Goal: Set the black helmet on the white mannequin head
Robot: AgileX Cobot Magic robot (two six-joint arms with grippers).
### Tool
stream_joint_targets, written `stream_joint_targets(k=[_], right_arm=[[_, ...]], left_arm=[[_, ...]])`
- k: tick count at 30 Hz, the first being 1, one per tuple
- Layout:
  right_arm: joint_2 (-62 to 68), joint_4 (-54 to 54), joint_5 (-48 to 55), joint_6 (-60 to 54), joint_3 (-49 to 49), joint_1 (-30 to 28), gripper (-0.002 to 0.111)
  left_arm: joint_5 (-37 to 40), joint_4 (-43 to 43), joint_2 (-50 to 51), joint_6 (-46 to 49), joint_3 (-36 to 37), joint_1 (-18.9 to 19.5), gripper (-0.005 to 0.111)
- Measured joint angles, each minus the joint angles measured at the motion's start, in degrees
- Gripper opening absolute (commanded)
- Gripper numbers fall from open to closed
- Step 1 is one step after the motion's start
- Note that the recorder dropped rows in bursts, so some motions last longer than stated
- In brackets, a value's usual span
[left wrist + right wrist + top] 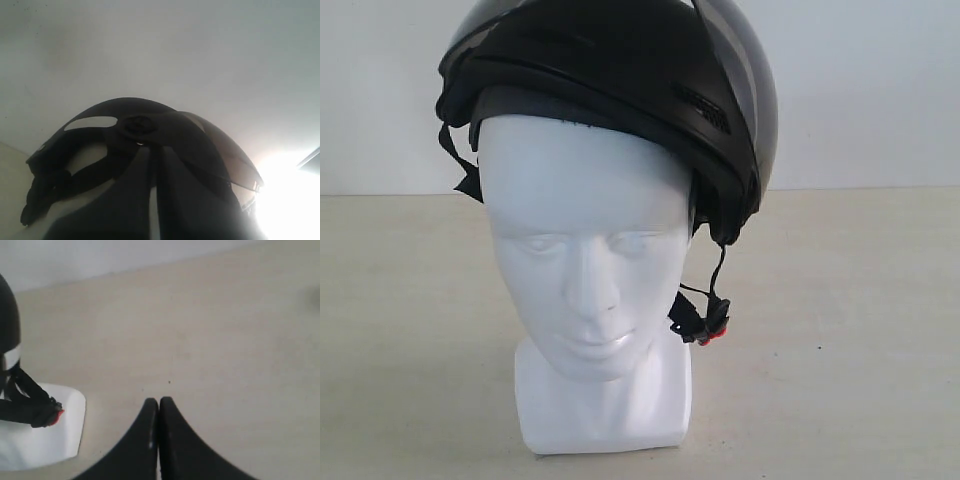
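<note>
The black helmet [620,70] sits on top of the white mannequin head [585,250], slightly tilted, with its tinted visor [745,70] swung up. Its chin strap hangs loose beside the neck and ends in a red buckle [717,328]. No gripper shows in the exterior view. In the left wrist view my left gripper [152,147] is shut, its tips right at the helmet [115,107] below the visor pivot [140,124]; whether they touch it I cannot tell. My right gripper [159,401] is shut and empty over the table, apart from the mannequin's base [50,435] and the buckle [57,415].
The mannequin stands on a pale beige table [850,330] in front of a plain white wall [880,90]. Bright glare fills one corner of the left wrist view [295,200].
</note>
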Motion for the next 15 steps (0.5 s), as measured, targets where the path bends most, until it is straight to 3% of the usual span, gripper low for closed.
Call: stream_joint_targets(k=[4, 8, 12, 15], right_arm=[[11.6, 2.1, 2.0, -0.1, -3.4, 0.0, 0.000], [18.5, 10.6, 2.1, -9.1, -3.7, 0.0, 0.000], [21.2, 19.6, 0.7, -17.7, -3.7, 0.0, 0.000], [21.5, 22.6, -2.6, -20.3, -3.7, 0.0, 0.000]], left_arm=[[0.0, -0.7, 0.0, 0.0, -0.6, 0.0, 0.004], [-0.1, 1.7, 0.0, -0.4, -4.5, 0.1, 0.004], [1.0, 10.1, 0.0, -3.0, -10.0, 0.1, 0.004], [7.9, 18.2, -0.1, -6.8, -14.8, 0.1, 0.004]])
